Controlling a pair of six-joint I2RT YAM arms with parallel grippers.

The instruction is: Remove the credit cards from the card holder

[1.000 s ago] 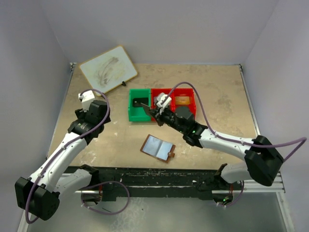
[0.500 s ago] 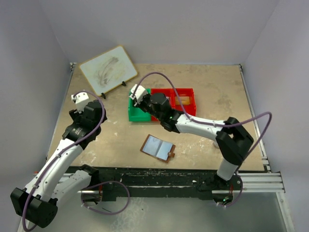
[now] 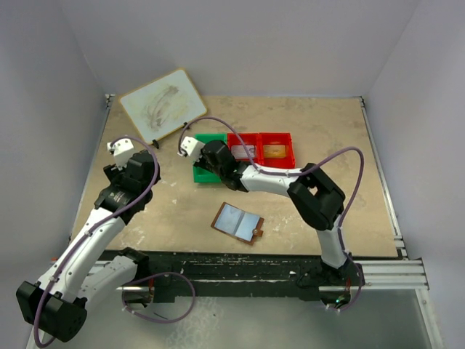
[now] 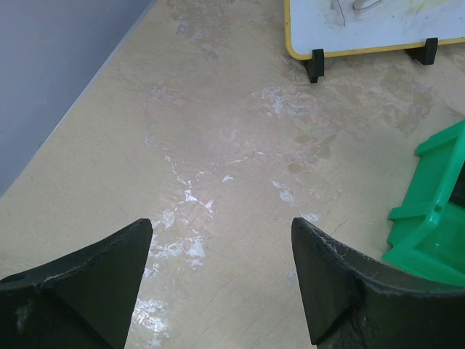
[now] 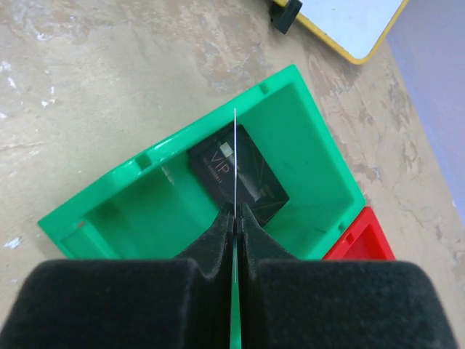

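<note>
The card holder (image 3: 237, 222) lies open on the table near the front, pale blue-grey panels up, with neither gripper close to it. My right gripper (image 5: 235, 212) is shut on a thin card (image 5: 235, 160) that I see edge-on. It hangs over the green bin (image 5: 320, 167), where a black VIP card (image 5: 258, 185) lies flat on the floor. In the top view the right gripper (image 3: 203, 156) is at that bin's left end. My left gripper (image 4: 221, 233) stands open over bare tabletop, left of the bin, with nothing between its fingers.
A yellow-framed whiteboard (image 3: 162, 104) stands on black feet at the back left. Two red bins (image 3: 276, 160) adjoin the green bin (image 3: 207, 177) on its right; one holds an orange-brown card. Grey walls enclose the table on three sides.
The right arm has swung left from the red bins to the green bin's left end, its gripper staying shut. The left arm drew back slightly to the left.
</note>
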